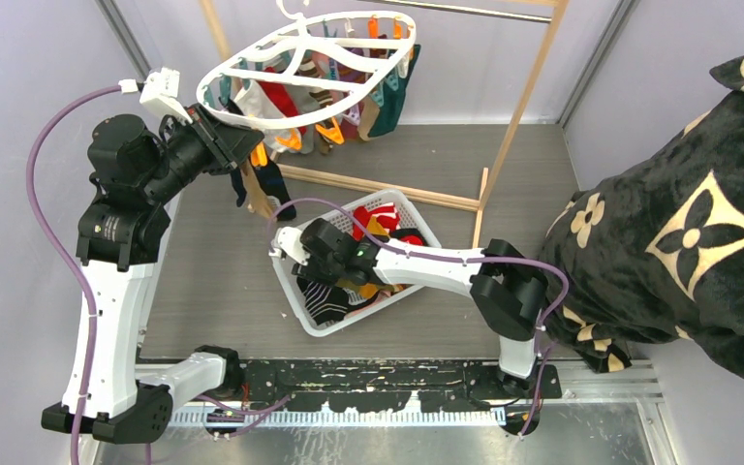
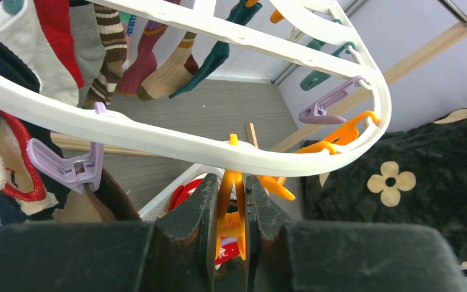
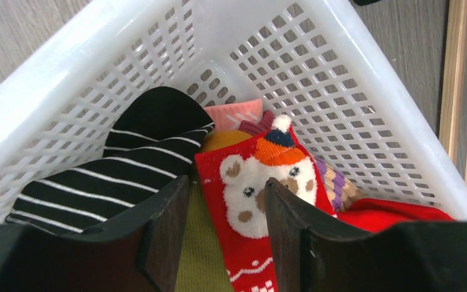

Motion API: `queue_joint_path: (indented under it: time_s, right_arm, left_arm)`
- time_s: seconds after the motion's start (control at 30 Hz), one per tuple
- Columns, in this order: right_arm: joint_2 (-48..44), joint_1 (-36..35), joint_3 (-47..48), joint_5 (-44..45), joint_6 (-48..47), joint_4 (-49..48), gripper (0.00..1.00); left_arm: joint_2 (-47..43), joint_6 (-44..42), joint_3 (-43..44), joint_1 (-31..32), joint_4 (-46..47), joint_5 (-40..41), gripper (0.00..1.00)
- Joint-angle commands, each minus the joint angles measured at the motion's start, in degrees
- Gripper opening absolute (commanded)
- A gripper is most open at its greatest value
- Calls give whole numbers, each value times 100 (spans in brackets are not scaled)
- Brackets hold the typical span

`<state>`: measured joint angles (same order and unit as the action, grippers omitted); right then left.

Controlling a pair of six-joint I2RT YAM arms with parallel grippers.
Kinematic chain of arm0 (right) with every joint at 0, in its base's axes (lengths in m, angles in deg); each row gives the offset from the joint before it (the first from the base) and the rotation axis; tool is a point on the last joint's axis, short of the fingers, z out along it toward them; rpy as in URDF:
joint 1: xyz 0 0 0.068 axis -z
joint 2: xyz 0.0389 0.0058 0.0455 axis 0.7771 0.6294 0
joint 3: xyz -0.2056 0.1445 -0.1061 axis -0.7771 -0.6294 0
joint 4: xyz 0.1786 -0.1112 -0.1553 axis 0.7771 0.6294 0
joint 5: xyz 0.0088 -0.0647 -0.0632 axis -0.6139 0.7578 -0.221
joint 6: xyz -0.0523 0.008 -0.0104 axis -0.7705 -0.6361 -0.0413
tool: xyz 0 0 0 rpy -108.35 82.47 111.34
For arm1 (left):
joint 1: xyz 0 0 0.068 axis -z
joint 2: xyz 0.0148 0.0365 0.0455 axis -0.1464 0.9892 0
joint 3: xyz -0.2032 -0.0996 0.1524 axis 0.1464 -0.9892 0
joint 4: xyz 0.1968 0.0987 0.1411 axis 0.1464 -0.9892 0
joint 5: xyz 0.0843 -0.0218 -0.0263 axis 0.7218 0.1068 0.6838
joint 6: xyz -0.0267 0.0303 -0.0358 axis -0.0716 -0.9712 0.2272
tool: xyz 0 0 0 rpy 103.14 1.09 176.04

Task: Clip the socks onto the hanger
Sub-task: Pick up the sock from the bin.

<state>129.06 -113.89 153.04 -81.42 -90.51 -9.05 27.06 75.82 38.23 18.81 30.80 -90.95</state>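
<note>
The white oval hanger (image 1: 252, 60) hangs at the back, with several socks (image 1: 281, 102) clipped under it. My left gripper (image 1: 235, 145) is at its near-left rim. In the left wrist view, the left gripper (image 2: 232, 198) is shut on an orange peg (image 2: 234, 228) just under the hanger rim (image 2: 158, 139). My right gripper (image 1: 322, 266) is down in the white basket (image 1: 295, 302). In the right wrist view, the right gripper (image 3: 228, 191) is open, its jaws astride a red Christmas bear sock (image 3: 237, 249). A black-and-white striped sock (image 3: 115, 176) and an olive sock (image 3: 200, 261) lie beside it.
The light wooden rack frame (image 1: 526, 102) stands around the hanger, and its bottom rail (image 1: 378, 189) runs just behind the basket. A big black plush blanket with beige flowers (image 1: 678, 223) fills the right side. Purple pegs (image 2: 73, 167) hang nearby.
</note>
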Motion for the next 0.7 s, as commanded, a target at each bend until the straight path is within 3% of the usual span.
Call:
queue_joint_path:
  time_s: [0.0, 0.23, 0.43, 0.67]
  right_arm:
    - [132, -26, 263, 400, -187, -429, 52]
    - [96, -20, 86, 735, -250, -826, 27]
    - [-506, -21, -288, 731, -85, -1508, 8]
    - [-1690, -16, -1071, 723, 595, -2882, 2]
  left_arm:
    - [-119, -87, 222, -1, -34, -33, 5]
    - [-131, -113, 224, -2, -35, -7, 5]
    - [-154, -150, 224, -2, -35, 0, 5]
    - [-175, -162, 233, 3, -41, 11, 5]
